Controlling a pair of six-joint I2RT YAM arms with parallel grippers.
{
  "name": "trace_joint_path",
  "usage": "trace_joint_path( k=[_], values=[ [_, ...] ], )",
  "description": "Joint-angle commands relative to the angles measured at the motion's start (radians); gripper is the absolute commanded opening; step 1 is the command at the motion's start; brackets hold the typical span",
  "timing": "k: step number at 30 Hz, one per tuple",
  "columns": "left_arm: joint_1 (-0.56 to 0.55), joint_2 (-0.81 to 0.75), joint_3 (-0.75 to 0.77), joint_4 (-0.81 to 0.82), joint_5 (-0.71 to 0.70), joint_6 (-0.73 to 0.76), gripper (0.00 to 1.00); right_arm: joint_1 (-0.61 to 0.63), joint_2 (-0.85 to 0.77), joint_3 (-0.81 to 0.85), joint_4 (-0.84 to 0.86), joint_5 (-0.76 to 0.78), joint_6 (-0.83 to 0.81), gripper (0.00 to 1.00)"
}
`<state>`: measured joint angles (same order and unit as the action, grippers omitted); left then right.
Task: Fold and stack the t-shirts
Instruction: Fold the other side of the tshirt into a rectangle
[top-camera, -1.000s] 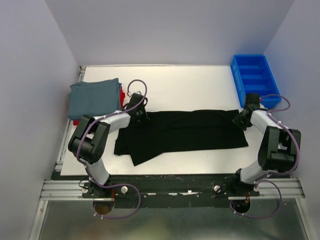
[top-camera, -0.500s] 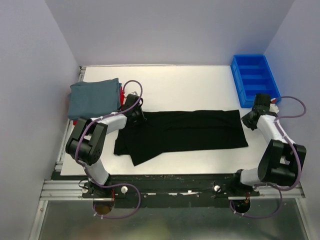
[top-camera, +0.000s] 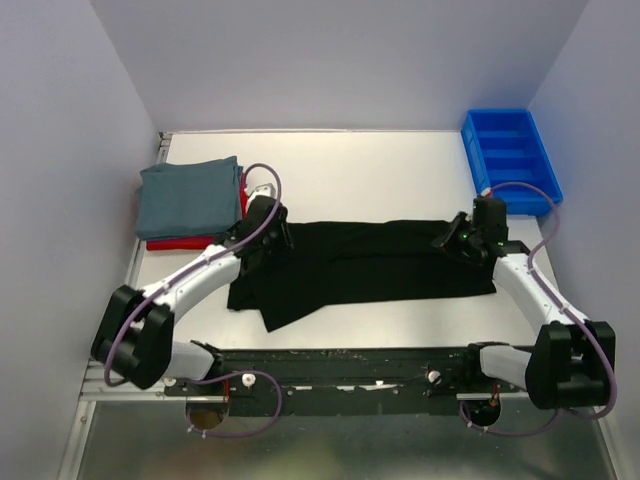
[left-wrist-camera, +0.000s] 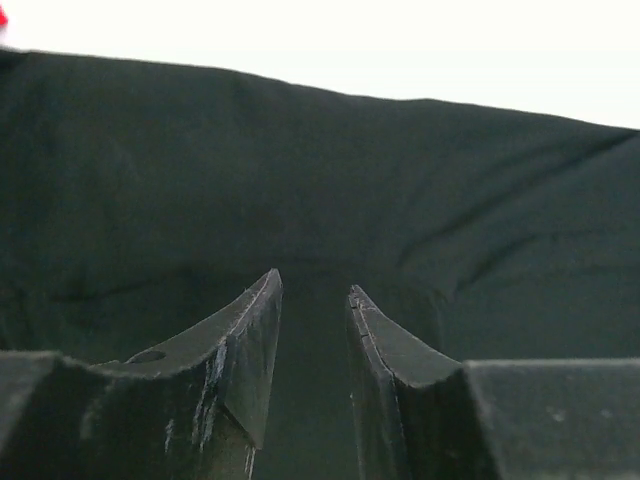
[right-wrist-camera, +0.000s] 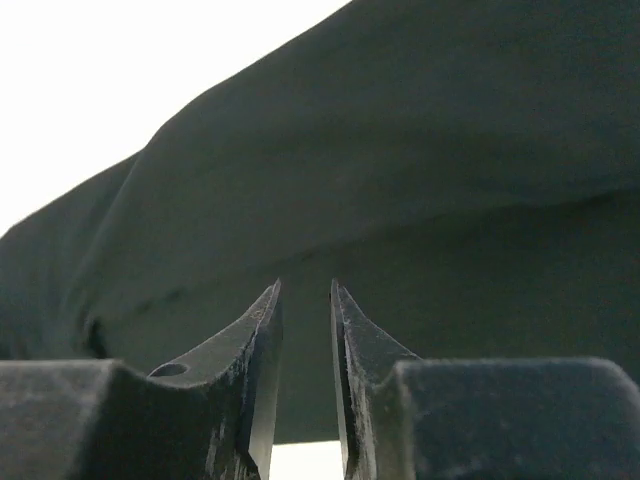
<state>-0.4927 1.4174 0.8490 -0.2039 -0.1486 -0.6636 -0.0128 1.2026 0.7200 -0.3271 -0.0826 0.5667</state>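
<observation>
The black t-shirt (top-camera: 370, 265) lies flat across the middle of the table, folded into a long band; its chest print is hidden. My left gripper (top-camera: 272, 240) hovers over the shirt's upper left end, its jaws slightly apart with nothing between them; in the left wrist view (left-wrist-camera: 313, 282) black cloth (left-wrist-camera: 300, 150) fills the frame. My right gripper (top-camera: 448, 240) is over the shirt's upper right end, jaws slightly apart and empty (right-wrist-camera: 305, 287), with black cloth (right-wrist-camera: 450, 150) beneath. The folded slate grey-blue t-shirt (top-camera: 188, 195) lies on the red t-shirt (top-camera: 180, 242) at the back left.
A blue plastic bin (top-camera: 510, 155) stands at the back right corner. Bare white table (top-camera: 360, 170) lies behind the black shirt. A lavender wall runs along each side of the table.
The right gripper has moved inward over the black shirt's top edge from the table's right side; the left has risen. The shirt has not visibly moved.
</observation>
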Motion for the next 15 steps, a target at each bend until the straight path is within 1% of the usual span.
trace_joint_path(
  k=[1, 3, 4, 6, 8, 10, 13, 15],
  values=[
    [-0.038, -0.193, -0.114, -0.12, -0.039, -0.07, 0.48, 0.161, -0.046, -0.05, 0.063, -0.195, -0.04, 0.34],
    [-0.044, -0.289, -0.151, -0.182, -0.046, -0.097, 0.48, 0.244, -0.058, -0.066, 0.071, -0.224, -0.056, 0.35],
    [-0.047, -0.322, -0.163, -0.219, -0.045, -0.114, 0.48, 0.305, -0.055, -0.074, 0.077, -0.25, -0.059, 0.37],
    [-0.055, -0.394, -0.183, -0.303, -0.013, -0.169, 0.48, 0.38, -0.035, -0.085, 0.089, -0.295, -0.047, 0.37],
    [-0.078, -0.461, -0.215, -0.348, 0.035, -0.24, 0.47, 0.463, -0.005, -0.088, 0.132, -0.336, -0.027, 0.37],
    [-0.108, -0.514, -0.244, -0.397, 0.055, -0.321, 0.47, 0.535, 0.029, -0.085, 0.17, -0.329, -0.007, 0.37],
    [-0.15, -0.566, -0.289, -0.443, 0.047, -0.408, 0.47, 0.596, 0.096, -0.068, 0.212, -0.321, 0.012, 0.37],
    [-0.167, -0.589, -0.324, -0.454, 0.029, -0.442, 0.47, 0.6, 0.132, -0.051, 0.218, -0.304, 0.012, 0.36]
  ],
)
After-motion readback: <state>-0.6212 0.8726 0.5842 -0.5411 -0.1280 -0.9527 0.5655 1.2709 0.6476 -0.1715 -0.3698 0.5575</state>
